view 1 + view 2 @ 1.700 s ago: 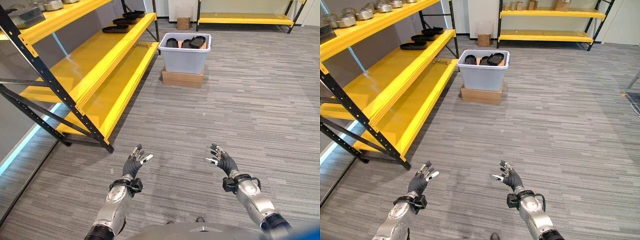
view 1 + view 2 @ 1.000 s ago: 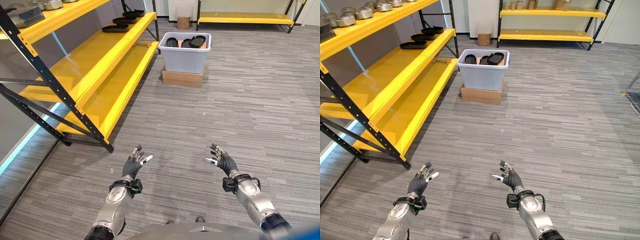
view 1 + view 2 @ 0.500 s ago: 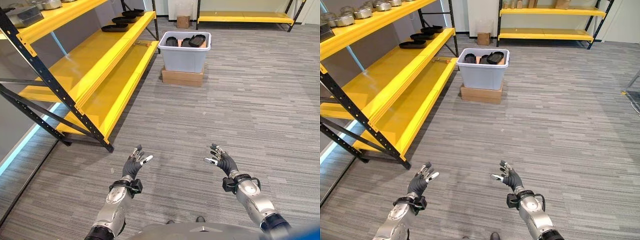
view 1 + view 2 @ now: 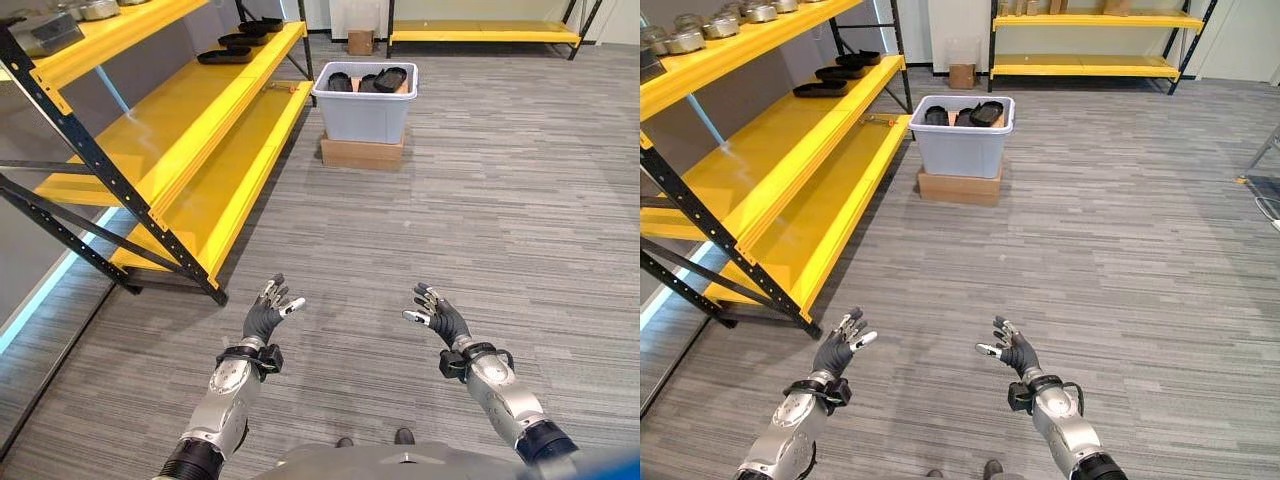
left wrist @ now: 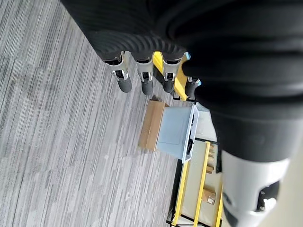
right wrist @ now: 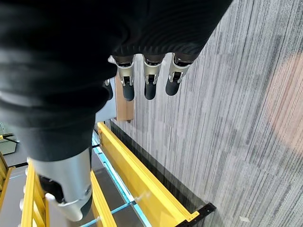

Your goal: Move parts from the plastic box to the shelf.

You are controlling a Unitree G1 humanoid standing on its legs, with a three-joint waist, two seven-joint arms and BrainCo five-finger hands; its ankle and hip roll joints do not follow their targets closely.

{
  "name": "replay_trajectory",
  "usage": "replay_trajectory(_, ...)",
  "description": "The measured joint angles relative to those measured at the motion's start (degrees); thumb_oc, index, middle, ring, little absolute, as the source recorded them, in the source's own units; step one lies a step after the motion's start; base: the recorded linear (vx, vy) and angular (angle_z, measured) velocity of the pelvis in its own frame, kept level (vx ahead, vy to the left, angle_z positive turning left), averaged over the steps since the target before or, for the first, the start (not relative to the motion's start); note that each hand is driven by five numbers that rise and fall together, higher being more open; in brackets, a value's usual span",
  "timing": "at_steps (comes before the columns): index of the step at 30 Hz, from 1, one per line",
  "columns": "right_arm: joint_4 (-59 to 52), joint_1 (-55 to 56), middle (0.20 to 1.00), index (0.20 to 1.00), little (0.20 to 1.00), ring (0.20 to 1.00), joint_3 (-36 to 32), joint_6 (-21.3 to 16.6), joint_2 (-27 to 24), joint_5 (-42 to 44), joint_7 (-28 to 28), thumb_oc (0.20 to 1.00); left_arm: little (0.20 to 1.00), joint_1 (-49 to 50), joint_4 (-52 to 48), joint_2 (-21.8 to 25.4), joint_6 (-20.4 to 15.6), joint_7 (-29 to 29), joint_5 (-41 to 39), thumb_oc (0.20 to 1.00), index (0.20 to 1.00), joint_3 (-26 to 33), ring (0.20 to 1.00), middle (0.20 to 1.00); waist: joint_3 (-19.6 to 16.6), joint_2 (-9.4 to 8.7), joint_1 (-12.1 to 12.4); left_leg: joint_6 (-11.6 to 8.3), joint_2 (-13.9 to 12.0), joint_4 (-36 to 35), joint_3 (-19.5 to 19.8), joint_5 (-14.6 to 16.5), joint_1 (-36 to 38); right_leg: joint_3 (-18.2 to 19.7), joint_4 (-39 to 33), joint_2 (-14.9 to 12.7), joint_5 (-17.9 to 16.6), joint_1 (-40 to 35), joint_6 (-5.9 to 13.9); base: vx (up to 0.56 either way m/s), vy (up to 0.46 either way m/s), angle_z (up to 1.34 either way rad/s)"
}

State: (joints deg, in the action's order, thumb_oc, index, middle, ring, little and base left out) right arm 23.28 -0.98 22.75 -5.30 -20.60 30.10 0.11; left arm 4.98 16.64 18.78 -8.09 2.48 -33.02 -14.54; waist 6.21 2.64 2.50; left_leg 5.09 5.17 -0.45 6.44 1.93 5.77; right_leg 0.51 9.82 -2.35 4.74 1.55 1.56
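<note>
Both hands [image 4: 266, 318] [image 4: 437, 318] empty, fingers relaxed.

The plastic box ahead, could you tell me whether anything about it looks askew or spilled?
Nothing stands out. The plastic box sits upright and squarely on a cardboard box, beside the shelf. Black parts lie inside it, one poking above the rim; none are on the floor.

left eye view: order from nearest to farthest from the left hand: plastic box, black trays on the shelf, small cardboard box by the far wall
From the left hand:
1. plastic box, ahead on the floor, on a flat carton
2. black trays, far end of the middle shelf, left
3. small cardboard box, against the far wall
</note>
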Motion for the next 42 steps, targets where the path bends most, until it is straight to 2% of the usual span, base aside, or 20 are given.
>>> replay_trajectory(3,-0.02,0.69,1.0,1.0,1.0,1.0,-1.08,-0.01,0.4,-0.01,-0.05,1.0,1.0,-0.1,-0.92,0.57,0.01,0.01,0.01,1.0,1.0,0.0,1.0,1.0,0.48,-0.59,0.02,1.2,2.38,0.9,0.91,-0.53,-0.28,0.53,9.14,-2.85,3.7,3.75,1.39,-0.02,0.211,0.36)
replay_trajectory(6,0.04,1.44,1.0,1.0,1.0,1.0,0.27,0.08,2.22,-0.03,0.03,1.0,1.0,0.77,-1.19,2.32,0.37,-0.1,0.57,1.0,1.0,-0.85,1.0,1.0,2.57,-0.2,0.11,3.15,4.27,3.59,0.19,0.03,-0.32,5.44,28.9,-3.32,-1.01,14.14,3.66,0.04,0.262,0.04)
replay_trajectory(8,0.05,1.47,1.0,1.0,1.0,1.0,0.37,0.26,2.51,-0.03,0.26,1.0,1.0,1.0,-1.21,2.44,0.46,-0.13,1.1,1.0,1.0,-0.64,1.0,1.0,2.91,-0.38,0.21,3.38,4.32,3.43,-0.52,0.84,-0.03,3.4,29.16,-4.03,-0.43,14.13,2.9,0.14,0.057,-0.27)
replay_trajectory(11,-0.3,1.52,1.0,1.0,1.0,1.0,0.37,0.3,2.54,0.08,0.96,1.0,1.0,0.35,-1.18,2.85,0.62,-0.71,1.15,1.0,1.0,-0.52,1.0,1.0,3.43,-1.66,-0.83,3.5,4.02,3.55,0.71,1.12,-0.54,6.32,22.38,2.05,2.1,15.23,3.79,0.17,-0.032,-0.1)
replay_trajectory(13,-0.9,1.61,1.0,1.0,1.0,1.0,0.3,0.32,2.45,0.1,0.91,1.0,1.0,-0.31,-1.03,3.03,0.76,-1.41,1.2,1.0,1.0,-0.08,1.0,1.0,3.85,-2.89,-2.28,3.2,4.02,3.61,1.14,1.42,-1.16,5.97,12.36,3.11,0.85,16.41,4.42,0.12,-0.035,0.21)
replay_trajectory(16,-1.76,1.59,1.0,1.0,1.0,1.0,0.28,0.32,2.88,0.13,0.95,1.0,1.0,-0.49,-0.88,2.97,0.98,-1.98,1.22,1.0,1.0,0.2,1.0,1.0,3.79,-4.35,-2.71,3.52,4.32,3.71,0.47,2.28,-0.55,4.7,-2.78,0.91,-4.38,17.63,4.01,0.18,-0.079,0.08)
replay_trajectory(19,-2.22,1.16,1.0,1.0,1.0,1.0,0.27,0.32,3.56,0.12,1.18,1.0,1.0,0.19,-0.86,2.85,0.98,-2.06,1.26,1.0,1.0,1.19,1.0,1.0,3.43,-4.23,-2.5,2.47,3.65,4.53,0.71,4.76,1.15,3.6,-8.94,-1.6,-7.06,16.62,3.64,0.28,-0.137,-0.05)
replay_trajectory(21,-2.16,2.27,1.0,1.0,1.0,1.0,0.27,0.5,3.64,0.12,1.6,1.0,1.0,1.69,-0.8,2.23,0.98,-2.06,1.37,1.0,1.0,1.24,1.0,1.0,1.7,-2.59,-2.86,0.76,1.18,4.22,2.66,7.46,4.08,1.37,-9.21,-1.7,-9.94,12.57,3.66,0.41,-0.237,0.39)
replay_trajectory(22,-1.38,3.49,1.0,1.0,1.0,1.0,0.43,0.56,3.75,0.12,1.97,1.0,1.0,1.88,-0.76,1.13,0.96,-2.04,2.38,1.0,1.0,1.23,1.0,1.0,-2.09,-2.17,-3.11,-1.84,-2.66,1.05,5.29,8.94,7.66,0.03,-9.45,0.46,-11.72,8.03,2.71,0.48,-0.283,0.8)
replay_trajectory(23,-1.21,3.03,1.0,1.0,1.0,1.0,0.38,0.55,3.35,0.16,1.93,1.0,1.0,2.02,-0.73,0.25,0.94,-2.07,2.43,1.0,1.0,1.13,1.0,1.0,-3.22,-1.74,-2.97,-3.27,-5.56,2.02,6.98,8.96,9.15,-0.83,-8.69,3.3,-12.79,5.88,-1.03,0.47,-0.276,0.49)
replay_trajectory(24,-1.94,1.88,1.0,1.0,1.0,1.0,0.41,0.47,2.87,0.24,1.99,1.0,1.0,2.44,-0.81,0.34,0.95,-2.03,2.39,1.0,1.0,1.22,1.0,1.0,-3.61,-1.61,-2.96,-4.22,-7.01,4.93,7.45,8.39,9.0,-1.27,-6.88,5.14,-9.75,5.61,-2.92,0.5,-0.306,0.02)
replay_trajectory(26,-2.18,1.16,1.0,1.0,1.0,1.0,0.33,0.17,0.29,0.28,1.91,1.0,1.0,1.59,-1.12,0.3,0.92,-1.97,2.22,1.0,1.0,0.9,1.0,1.0,-4.27,-0.83,-4.18,-4.53,-9.17,9.51,10.37,8.55,7.65,-2.79,-1.83,7.69,-4.18,6.4,-3.83,0.47,-0.292,0.06)
replay_trajectory(29,-2.07,1.37,1.0,1.0,1.0,1.0,0.06,0.16,-1.3,0.65,1.83,1.0,1.0,0.94,-1.8,0.58,0.93,-1.81,1.95,1.0,1.0,1.18,1.0,1.0,-4.25,-1.68,-4.44,-5.61,-8.79,19.73,11.25,7.97,3.59,-2.42,-0.87,9.76,-2.42,5.76,-4.36,0.28,-0.176,-0.04)
replay_trajectory(31,-2.05,1.49,1.0,1.0,1.0,1.0,0.08,0.04,-1.36,0.81,1.83,1.0,1.0,0.87,-2.04,0.84,0.91,-1.87,1.75,1.0,1.0,1.0,1.0,1.0,-3.72,-3.06,-3.83,-7.12,-6.62,32.82,11.73,5.4,-2.32,-0.29,-1.79,10.22,-2.07,4.06,-5.68,0.07,-0.112,-0.26)
replay_trajectory(32,-2.11,1.86,1.0,1.0,1.0,1.0,0.02,-0.19,-1.38,1.04,1.8,1.0,1.0,0.88,-2.06,0.88,0.92,-1.92,1.59,1.0,1.0,0.8,1.0,1.0,-3.26,-4.37,-3.1,-6.8,-4.62,43.47,12.02,3.66,-7.63,0.33,-2.46,10.21,-1.99,3.13,-8.05,0.08,-0.136,-0.26)
replay_trajectory(34,-2.67,2.62,1.0,1.0,1.0,1.0,0.32,-0.42,-0.83,1.29,1.78,1.0,1.0,0.03,-2.34,1.93,0.92,-1.97,1.51,1.0,1.0,0.77,1.0,1.0,-1.27,-8.29,-1.88,-6.07,0.28,58.46,14.34,3.2,-20.75,0.24,-3.09,9.96,-2.02,0.83,-7.99,0.19,-0.11,-0.17)
replay_trajectory(35,-2.85,2.38,1.0,1.0,1.0,1.0,0.12,-0.42,-0.36,1.29,1.58,1.0,1.0,0.19,-2.55,2.64,0.91,-1.91,1.39,1.0,1.0,1.1,1.0,1.0,-0.13,-9.75,-1.03,-5.83,0.87,57.38,13.06,3.91,-24.43,1.26,-4.08,9.5,-1.3,-0.01,-7.37,0.31,0.053,-0.26)
replay_trajectory(36,-3.47,2.21,1.0,1.0,1.0,1.0,-0.84,-0.65,-0.14,1.29,1.24,1.0,1.0,1.57,-2.48,2.62,1.21,-1.36,0.63,1.0,1.0,1.31,1.0,1.0,1.33,-10.8,0.18,-5.7,-0.33,42.81,7.91,4.54,-26.99,2.76,-6.85,9.17,-0.84,-3.18,-6.84,0.32,0.097,-0.43)
replay_trajectory(40,-2.14,2.29,1.0,1.0,1.0,1.0,-3.24,-0.89,-0.8,1.29,0.68,1.0,1.0,2.96,-2.18,1.98,1.17,-1.29,0.41,1.0,1.0,1.1,1.0,1.0,1.63,-6.11,1.16,-5.88,-1.67,9.91,3.7,0.11,-24.25,3.05,-7.27,10.56,1.26,-6.61,-7.01,0.27,0.111,-0.24)
replay_trajectory(42,-0.39,1.95,1.0,1.0,1.0,1.0,-2.49,-0.75,-0.64,1.26,0.38,1.0,1.0,1.9,-2.13,2.13,1.11,-1.26,0.52,1.0,1.0,0.9,1.0,1.0,2.48,-4.32,2.66,-5.55,-0.3,2.69,9.58,-3.22,-24.68,5.9,-9.0,11.69,1.09,-9.57,-7.42,0.36,0.225,-0.4)
